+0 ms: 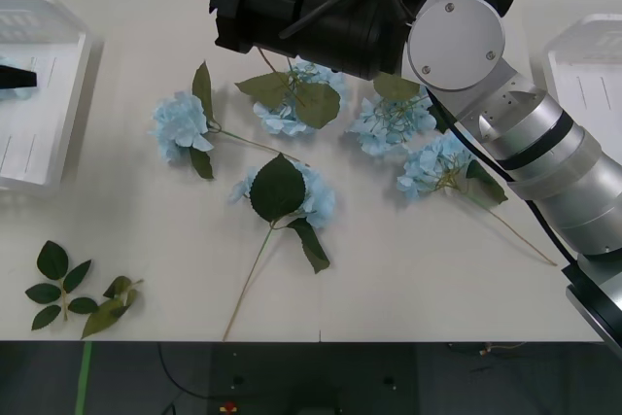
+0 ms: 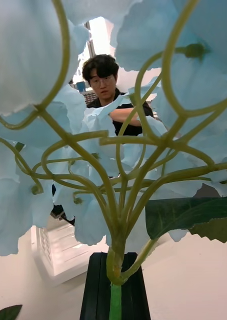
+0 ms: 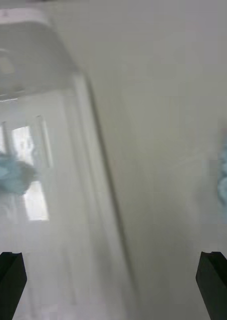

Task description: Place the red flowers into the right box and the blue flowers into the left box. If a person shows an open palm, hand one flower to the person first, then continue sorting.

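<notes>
Front view looks down at the surface [image 1: 389, 289] from above. Both wrist views sit close; each shares the left box [image 1: 39, 94] with it.

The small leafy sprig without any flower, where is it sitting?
In the front view the leaf sprig lies at the table's near-left corner, below the left box.

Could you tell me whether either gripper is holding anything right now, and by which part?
The right gripper holds a blue flower by its stalk, just below the head. The left gripper is open beside the left box.
</notes>
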Robot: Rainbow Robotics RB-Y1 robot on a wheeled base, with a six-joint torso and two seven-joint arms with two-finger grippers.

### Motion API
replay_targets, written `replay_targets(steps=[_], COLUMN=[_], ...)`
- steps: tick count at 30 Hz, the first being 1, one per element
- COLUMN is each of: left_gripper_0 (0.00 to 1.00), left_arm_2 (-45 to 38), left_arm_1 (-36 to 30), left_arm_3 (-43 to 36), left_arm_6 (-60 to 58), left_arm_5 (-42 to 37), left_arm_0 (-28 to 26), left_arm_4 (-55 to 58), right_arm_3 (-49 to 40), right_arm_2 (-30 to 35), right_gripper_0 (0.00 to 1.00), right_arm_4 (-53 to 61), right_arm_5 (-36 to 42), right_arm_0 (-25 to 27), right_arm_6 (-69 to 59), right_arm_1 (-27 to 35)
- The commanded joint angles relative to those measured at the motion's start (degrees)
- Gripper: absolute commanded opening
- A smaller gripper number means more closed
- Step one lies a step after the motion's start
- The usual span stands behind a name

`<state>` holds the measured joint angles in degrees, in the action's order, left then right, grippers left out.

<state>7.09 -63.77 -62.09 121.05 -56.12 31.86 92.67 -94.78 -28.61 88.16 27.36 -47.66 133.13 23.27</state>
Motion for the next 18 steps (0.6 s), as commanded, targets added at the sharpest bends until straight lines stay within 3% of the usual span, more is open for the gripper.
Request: replay_targets(steps=[1, 6, 9, 13, 18], left_gripper_0=[1.0, 1.0, 1.0, 1.0, 1.0], left_arm_2=[-8.41, -13.59, -14.3, -12.45, -7.62], left_arm_1=[-3.02, -1.0, 4.27, 12.09, 20.0], left_arm_3=[-15.51, -34.76, -44.25, -50.32, -50.76], left_arm_6=[-1.87, -2.13, -2.31, -2.57, -3.18], left_arm_5=[0.31, 7.87, 13.14, 16.39, 19.03], left_arm_0=[-14.81, -29.83, -36.25, -37.57, -34.05], left_arm_4=[9.63, 15.87, 18.95, 18.16, 19.65], right_arm_3=[-2.34, -2.34, -2.34, -2.34, -2.34], right_arm_2=[-0.57, -0.57, -0.57, -0.57, -0.57], right_gripper_0=[0.0, 0.0, 0.0, 0.0, 0.0], right_arm_4=[-0.45, -0.45, -0.45, -0.45, -0.45], right_arm_5=[-0.64, -0.64, -0.64, -0.64, -0.64], right_arm_0=[-0.33, -0.24, -0.33, -0.33, -0.33], right_arm_6=[1.79, 1.79, 1.79, 1.79, 1.79], right_arm_1=[-1.12, -1.12, -1.12, -1.12, -1.12])
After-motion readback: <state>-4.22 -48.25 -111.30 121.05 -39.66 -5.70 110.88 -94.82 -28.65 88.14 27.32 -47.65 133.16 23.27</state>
